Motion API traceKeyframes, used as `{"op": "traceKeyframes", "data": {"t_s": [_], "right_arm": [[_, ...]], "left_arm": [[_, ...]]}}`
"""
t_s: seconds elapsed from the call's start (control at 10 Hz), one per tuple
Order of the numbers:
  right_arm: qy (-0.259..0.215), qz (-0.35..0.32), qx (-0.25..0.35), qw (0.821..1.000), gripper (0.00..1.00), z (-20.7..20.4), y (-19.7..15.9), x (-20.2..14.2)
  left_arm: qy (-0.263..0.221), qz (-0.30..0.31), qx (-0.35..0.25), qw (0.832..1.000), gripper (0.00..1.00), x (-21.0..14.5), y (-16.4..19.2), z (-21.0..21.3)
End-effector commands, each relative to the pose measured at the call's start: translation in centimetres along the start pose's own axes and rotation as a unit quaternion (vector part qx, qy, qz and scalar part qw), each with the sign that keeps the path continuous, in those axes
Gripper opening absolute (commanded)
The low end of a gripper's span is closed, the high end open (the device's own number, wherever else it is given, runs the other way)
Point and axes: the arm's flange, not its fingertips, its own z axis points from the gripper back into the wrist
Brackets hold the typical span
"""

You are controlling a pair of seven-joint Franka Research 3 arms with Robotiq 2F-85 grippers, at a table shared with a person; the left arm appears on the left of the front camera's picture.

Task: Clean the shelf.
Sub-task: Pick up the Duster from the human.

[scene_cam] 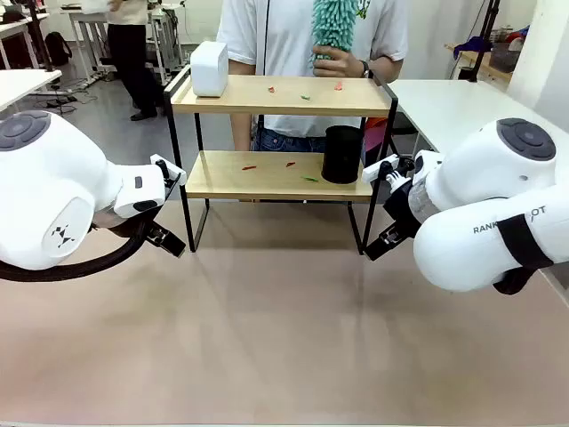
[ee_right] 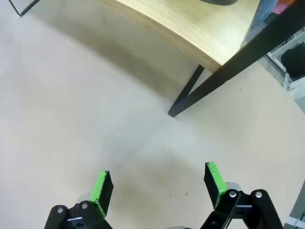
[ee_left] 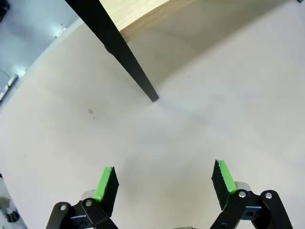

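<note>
A wide, pale beige tabletop (scene_cam: 284, 338) lies in a bright workroom, and more white tables stand behind it. The shelf (scene_cam: 280, 96) stands at the far middle of the tabletop, on thin black legs. On its upper board, at the left end, there is a white box (scene_cam: 210, 68). On its lower board, at the right end, there is a black cylinder (scene_cam: 342, 154). Small red and green scraps (scene_cam: 305, 96) lie on both boards.

Behind the shelf stands a person in a white shirt. One hand (scene_cam: 336, 62), with a watch on the wrist, is raised to the chest and holds a fluffy teal duster (scene_cam: 334, 27) upright above the upper board.

The left arm (scene_cam: 53, 191) comes in low from the left. Its wrist is bent toward the left front leg of the shelf and is near it, but not touching. In the left wrist view the left jaws are spread wide, the green pads (ee_left: 105, 183) are well apart, and between them is only bare tabletop. The foot of the black leg (ee_left: 128, 57) stands ahead of them.

The right arm (scene_cam: 489, 213) comes in low from the right in the same way, and its wrist points toward the right front leg. The right jaws are also spread wide and hold nothing. Their pads (ee_right: 214, 179) hang over the tabletop, and the leg (ee_right: 228, 67) and a corner of the lower board (ee_right: 190, 24) are ahead of them.
</note>
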Motion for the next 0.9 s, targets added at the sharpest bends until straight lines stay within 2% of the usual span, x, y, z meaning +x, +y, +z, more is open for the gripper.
{"op": "traceKeyframes", "data": {"t_s": [0.0,0.8], "right_arm": [[0.000,0.000,0.000,1.000,1.00,0.00,0.00,0.01],[0.000,0.000,0.000,1.000,1.00,0.00,0.00,0.01]], "left_arm": [[0.000,0.000,0.000,1.000,1.00,0.01,0.00,0.01],[0.000,0.000,0.000,1.000,1.00,0.01,0.00,0.01]]}}
